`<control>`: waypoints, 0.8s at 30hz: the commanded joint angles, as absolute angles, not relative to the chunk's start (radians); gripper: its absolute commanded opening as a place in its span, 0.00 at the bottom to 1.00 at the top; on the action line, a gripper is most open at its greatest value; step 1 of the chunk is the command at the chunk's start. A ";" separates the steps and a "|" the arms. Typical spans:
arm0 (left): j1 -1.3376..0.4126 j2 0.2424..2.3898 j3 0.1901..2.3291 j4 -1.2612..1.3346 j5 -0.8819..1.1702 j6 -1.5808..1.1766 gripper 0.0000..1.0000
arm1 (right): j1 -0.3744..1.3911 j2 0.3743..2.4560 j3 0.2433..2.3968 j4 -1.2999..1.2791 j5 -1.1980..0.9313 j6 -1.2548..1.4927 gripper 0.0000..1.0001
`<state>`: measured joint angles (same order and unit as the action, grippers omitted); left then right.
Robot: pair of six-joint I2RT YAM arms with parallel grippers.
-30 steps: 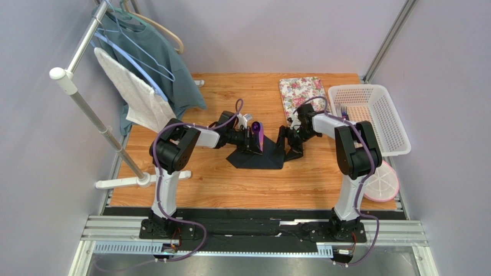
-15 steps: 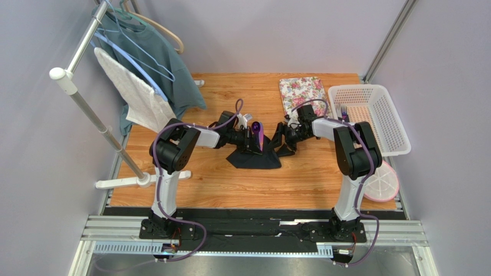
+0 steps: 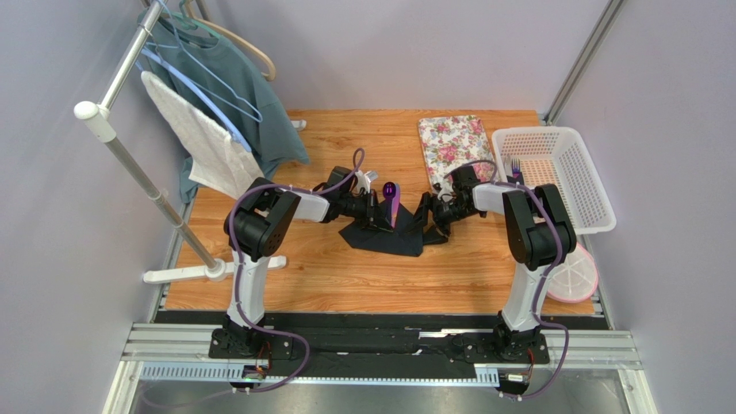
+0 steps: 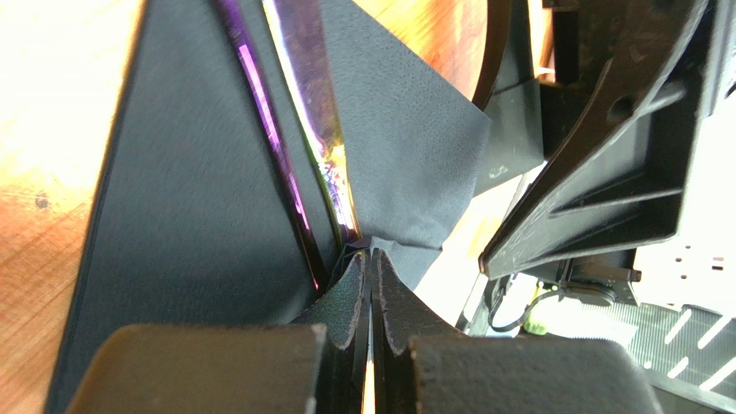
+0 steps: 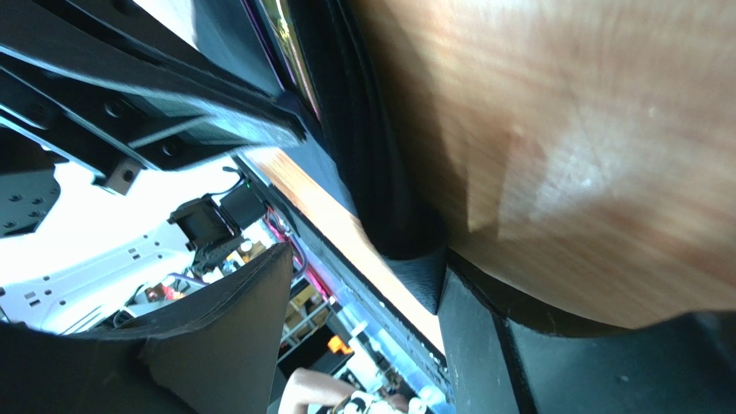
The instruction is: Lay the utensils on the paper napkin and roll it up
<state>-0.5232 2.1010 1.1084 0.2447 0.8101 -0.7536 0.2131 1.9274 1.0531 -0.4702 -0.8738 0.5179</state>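
The black paper napkin (image 3: 384,237) lies mid-table, its far part lifted. Two purple utensils (image 3: 391,200) rest on it; in the left wrist view a thin one (image 4: 268,129) and a wider glossy one (image 4: 315,103) run side by side along the napkin (image 4: 173,190). My left gripper (image 3: 380,217) is shut (image 4: 371,256), with a fold of the napkin pinched at its tips beside the utensils' near ends. My right gripper (image 3: 429,220) stands open (image 5: 345,302) at the napkin's right edge, one finger (image 5: 423,276) low against the dark fold (image 5: 380,172) and the wood.
A floral mat (image 3: 453,142) lies at the back. A white basket (image 3: 577,194) holding a purple fork (image 3: 516,164) stands at the right, with a pink-rimmed plate (image 3: 572,272) in front of it. A clothes rack (image 3: 155,185) with garments fills the left side.
The right gripper has shifted slightly toward the front and turned, ending low against the napkin's right edge. The left gripper has stayed shut in place with the utensils beside it.
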 commanded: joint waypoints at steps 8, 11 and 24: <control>-0.520 2.109 1.132 0.256 0.802 -0.746 0.01 | 0.215 1.916 1.051 -0.546 -0.966 0.463 0.67; -0.520 2.108 1.132 0.256 0.801 -0.746 0.01 | 0.206 1.908 1.071 -0.540 -0.925 0.466 0.66; -0.520 2.099 1.117 0.262 0.790 -0.768 0.00 | 0.190 1.954 1.187 -0.505 -0.755 0.497 0.12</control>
<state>-0.5232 2.1010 1.1080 0.2443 0.8078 -0.7589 0.1947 1.9305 1.1271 -0.5182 -0.7998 0.4969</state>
